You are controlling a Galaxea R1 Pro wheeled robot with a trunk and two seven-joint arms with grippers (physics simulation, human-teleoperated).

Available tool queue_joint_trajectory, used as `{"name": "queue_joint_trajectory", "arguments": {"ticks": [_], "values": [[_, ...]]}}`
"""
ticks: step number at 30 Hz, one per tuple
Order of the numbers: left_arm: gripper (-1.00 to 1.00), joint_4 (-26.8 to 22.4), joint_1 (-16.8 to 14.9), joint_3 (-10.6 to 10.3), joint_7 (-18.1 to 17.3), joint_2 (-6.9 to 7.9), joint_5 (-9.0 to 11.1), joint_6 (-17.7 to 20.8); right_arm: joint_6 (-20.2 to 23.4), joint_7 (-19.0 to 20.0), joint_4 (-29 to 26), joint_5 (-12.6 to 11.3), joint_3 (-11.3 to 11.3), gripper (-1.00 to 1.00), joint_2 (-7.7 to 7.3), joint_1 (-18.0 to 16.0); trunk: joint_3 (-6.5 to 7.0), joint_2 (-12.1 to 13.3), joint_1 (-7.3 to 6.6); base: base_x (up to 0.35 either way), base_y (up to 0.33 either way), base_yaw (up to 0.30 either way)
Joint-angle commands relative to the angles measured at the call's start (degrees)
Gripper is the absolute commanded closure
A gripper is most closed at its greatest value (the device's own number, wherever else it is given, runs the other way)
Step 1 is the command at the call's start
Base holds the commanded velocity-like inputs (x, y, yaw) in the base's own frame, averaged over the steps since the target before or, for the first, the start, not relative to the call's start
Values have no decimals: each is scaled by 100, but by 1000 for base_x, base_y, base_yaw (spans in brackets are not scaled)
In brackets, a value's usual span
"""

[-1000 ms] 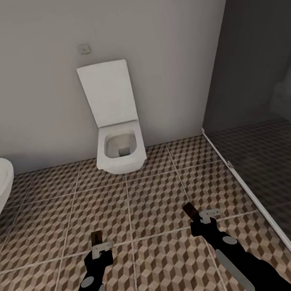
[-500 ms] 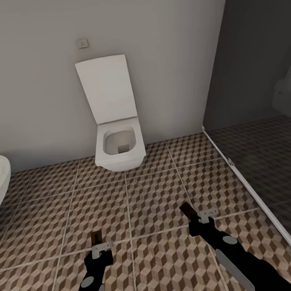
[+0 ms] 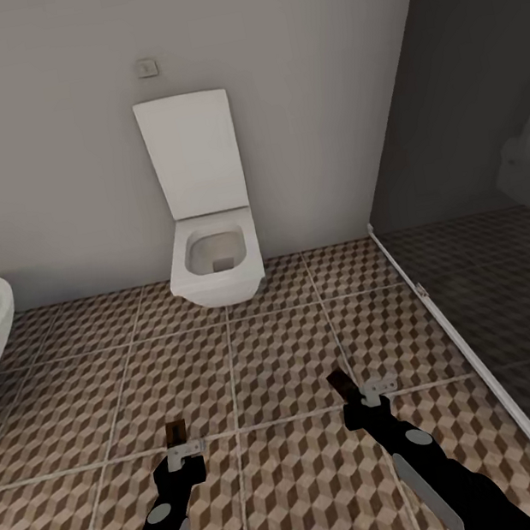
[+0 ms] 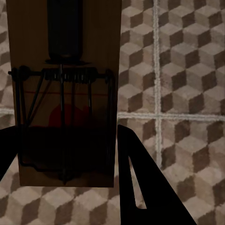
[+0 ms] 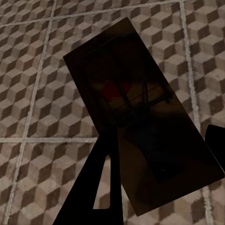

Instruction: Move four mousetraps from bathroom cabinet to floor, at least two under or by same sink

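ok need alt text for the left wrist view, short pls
A tan wooden mousetrap with dark wire parts and a red spot, held in the left gripper above brown, beige and white cube-patterned floor tiles with pale grout lines.

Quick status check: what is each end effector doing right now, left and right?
Left end effector: shut on a flat tan wooden mousetrap.
Right end effector: shut on a second flat wooden mousetrap.
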Motion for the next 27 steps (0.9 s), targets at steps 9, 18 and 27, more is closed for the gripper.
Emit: {"name": "queue_joint_trajectory", "arguments": {"ticks": [9, 18, 27], "values": [[100, -1, -5, -48, 62, 9, 41, -23, 18, -59, -11, -48, 26, 100, -8, -4, -166, -364, 197, 0, 0, 0], [100, -1, -5, -47, 62, 9, 40, -23, 18, -50, -11, -48, 26, 100, -8, -4, -328, -725, 395, 0, 0, 0], [100, -8, -5, -48, 62, 9, 40, -23, 18, -33, -11, -48, 39, 100, -8, -4, -435, -966, 527, 0, 0, 0]]}}
